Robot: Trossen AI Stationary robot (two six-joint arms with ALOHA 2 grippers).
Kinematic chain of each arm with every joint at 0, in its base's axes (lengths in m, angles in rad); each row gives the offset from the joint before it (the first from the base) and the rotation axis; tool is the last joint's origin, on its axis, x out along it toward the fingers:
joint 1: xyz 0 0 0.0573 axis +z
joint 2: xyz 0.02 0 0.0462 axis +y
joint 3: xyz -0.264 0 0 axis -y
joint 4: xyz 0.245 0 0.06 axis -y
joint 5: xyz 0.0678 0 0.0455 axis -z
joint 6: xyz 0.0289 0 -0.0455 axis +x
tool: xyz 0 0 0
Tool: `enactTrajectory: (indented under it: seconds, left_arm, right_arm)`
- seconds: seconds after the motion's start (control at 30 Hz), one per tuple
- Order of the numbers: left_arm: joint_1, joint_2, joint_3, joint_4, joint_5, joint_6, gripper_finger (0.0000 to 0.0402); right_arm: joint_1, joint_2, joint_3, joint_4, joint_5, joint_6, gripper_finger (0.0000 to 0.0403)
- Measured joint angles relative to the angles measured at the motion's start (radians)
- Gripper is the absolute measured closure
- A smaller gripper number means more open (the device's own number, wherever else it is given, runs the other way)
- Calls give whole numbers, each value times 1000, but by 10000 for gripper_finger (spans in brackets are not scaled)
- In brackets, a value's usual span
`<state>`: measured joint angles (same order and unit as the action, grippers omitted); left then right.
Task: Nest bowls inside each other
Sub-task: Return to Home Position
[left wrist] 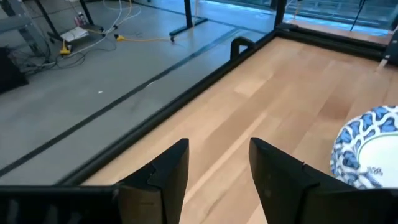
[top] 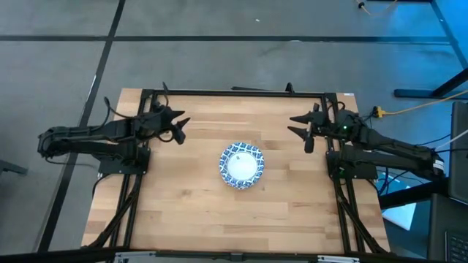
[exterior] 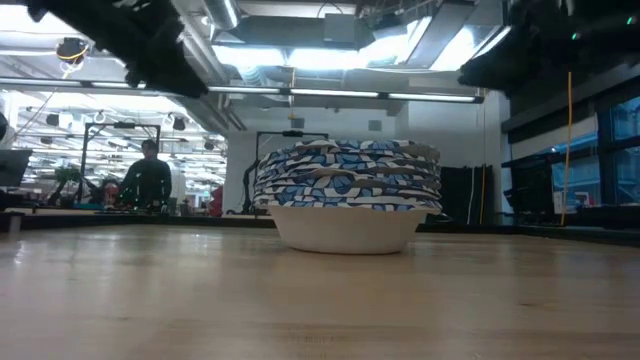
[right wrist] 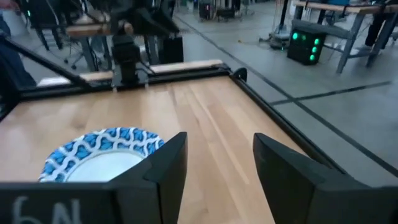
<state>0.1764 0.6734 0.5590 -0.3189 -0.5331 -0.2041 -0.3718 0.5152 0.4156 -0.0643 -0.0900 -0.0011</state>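
Note:
Several blue-and-white patterned bowls sit nested in one stack (top: pixel 241 164) at the middle of the table; the lowest bowl's white base rests on the wood (exterior: pixel 347 231). The stack's rim shows in the left wrist view (left wrist: pixel 367 149) and in the right wrist view (right wrist: pixel 102 155). My left gripper (top: pixel 179 126) hovers open over the far left of the table, away from the stack (left wrist: pixel 217 165). My right gripper (top: pixel 301 130) hovers open over the far right, also apart from it (right wrist: pixel 217 162).
A black frame rail (top: pixel 234 93) runs along the table's far edge, and arm mounts stand at both sides. Bare wood surrounds the stack. A person (exterior: pixel 148 180) stands in the room far behind the table.

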Motion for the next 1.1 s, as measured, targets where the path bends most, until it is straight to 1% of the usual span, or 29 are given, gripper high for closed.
enactTrajectory:
  seconds: [0.13,0.2,0.27,0.43,0.57,0.73,0.97,1.1]
  left_arm:
    - [0,-59,-65,1,0,-47,239]
    - [0,-74,-95,1,-1,-57,239]
    - [0,-79,-121,-1,-4,-61,239]
    - [13,-79,-184,-1,-5,-124,239]
    - [26,-79,-232,-2,1,-175,239]
    - [29,-78,-260,-2,2,-213,239]
    - [29,-78,-262,0,-12,-227,239]
    - [29,-78,-262,-1,-40,-231,239]
  right_arm:
    - [-56,14,-106,167,-54,49,219]
    - [-80,15,-151,204,-70,79,219]
    - [-98,15,-182,201,-76,125,219]
    - [-126,15,-238,196,-165,194,219]
    - [-140,15,-255,142,-167,233,219]
    - [-153,15,-256,66,-167,236,219]
    - [-185,15,-256,62,-167,230,219]
    - [-203,15,-256,62,-193,203,219]
